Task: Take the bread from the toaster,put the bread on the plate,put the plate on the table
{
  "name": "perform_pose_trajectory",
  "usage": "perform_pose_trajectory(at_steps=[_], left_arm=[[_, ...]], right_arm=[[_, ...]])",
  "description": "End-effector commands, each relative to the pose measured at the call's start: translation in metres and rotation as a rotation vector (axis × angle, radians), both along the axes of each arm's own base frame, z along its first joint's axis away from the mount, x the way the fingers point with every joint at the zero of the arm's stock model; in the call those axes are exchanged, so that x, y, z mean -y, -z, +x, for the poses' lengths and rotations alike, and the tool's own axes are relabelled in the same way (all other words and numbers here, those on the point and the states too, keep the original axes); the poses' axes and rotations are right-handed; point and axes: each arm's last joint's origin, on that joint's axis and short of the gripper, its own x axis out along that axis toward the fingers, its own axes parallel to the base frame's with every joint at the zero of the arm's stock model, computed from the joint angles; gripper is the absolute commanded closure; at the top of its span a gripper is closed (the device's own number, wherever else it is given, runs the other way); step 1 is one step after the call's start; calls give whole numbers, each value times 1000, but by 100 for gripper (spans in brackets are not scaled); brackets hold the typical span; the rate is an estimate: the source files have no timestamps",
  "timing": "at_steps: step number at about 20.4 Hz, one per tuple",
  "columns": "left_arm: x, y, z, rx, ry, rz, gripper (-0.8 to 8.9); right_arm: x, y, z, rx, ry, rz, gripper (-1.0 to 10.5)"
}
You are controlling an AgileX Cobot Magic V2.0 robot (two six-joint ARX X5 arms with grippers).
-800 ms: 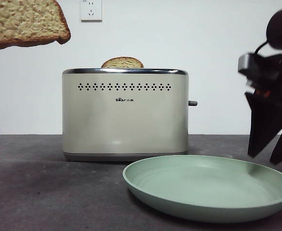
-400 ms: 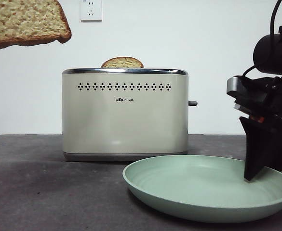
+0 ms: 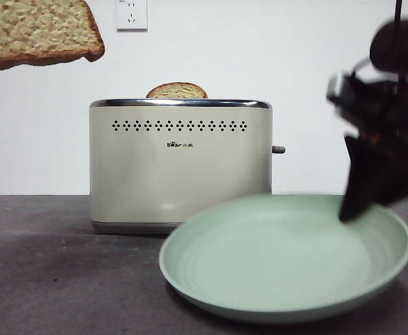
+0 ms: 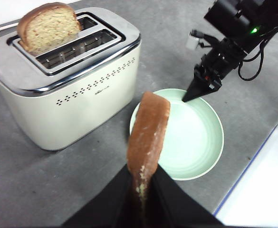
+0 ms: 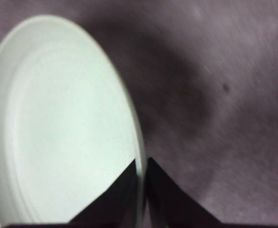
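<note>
Bread held high, plate tilted beneath

The left gripper (image 4: 146, 183) clamped the tan, brown-crusted bread slice (image 4: 148, 130) edge-on above the mint-green round plate (image 4: 196, 142), whose rim the right gripper (image 5: 141, 178) pinched.

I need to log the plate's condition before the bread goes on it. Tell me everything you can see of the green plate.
The round, shallow, pale mint-green matte plate has a raised rim and faint concentric rings inside, and nothing lies in it. The right gripper has its black jaws closed on the rim, one inside and one outside. In the front view the plate looks tilted, its gripped side raised, with a shadow beneath it on the dark grey table. It sits in front of the cream toaster, apart from it.
</note>
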Motion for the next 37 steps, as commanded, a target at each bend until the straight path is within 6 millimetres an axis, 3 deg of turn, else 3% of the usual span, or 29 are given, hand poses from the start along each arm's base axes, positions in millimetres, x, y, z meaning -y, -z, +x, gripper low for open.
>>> perform_pose_trajectory(at_steps=[1, 7, 13, 22, 27, 29, 33, 37], left_arm=[[3, -6, 1, 0, 38, -58, 808], [12, -7, 11, -64, 182, -155, 808], [29, 7, 43, -212, 242, -144, 808], [58, 44, 101, -414, 324, -102, 808], [74, 77, 134, -557, 311, -59, 804], [80, 90, 143, -606, 310, -43, 769], [87, 96, 150, -607, 322, -40, 562], [92, 88, 149, -574, 346, -43, 553]], right_arm=[[-8, -16, -6, 38, -8, 46, 942], [-29, -39, -25, 106, -60, 113, 942], [-57, -50, -33, 174, -108, 211, 942], [-74, -55, -40, 213, -137, 249, 942], [-74, -55, -40, 213, -137, 249, 942], [-74, -55, -40, 213, -137, 249, 942], [-74, -55, -41, 205, -139, 247, 942], [-73, -53, -42, 185, -138, 234, 942]])
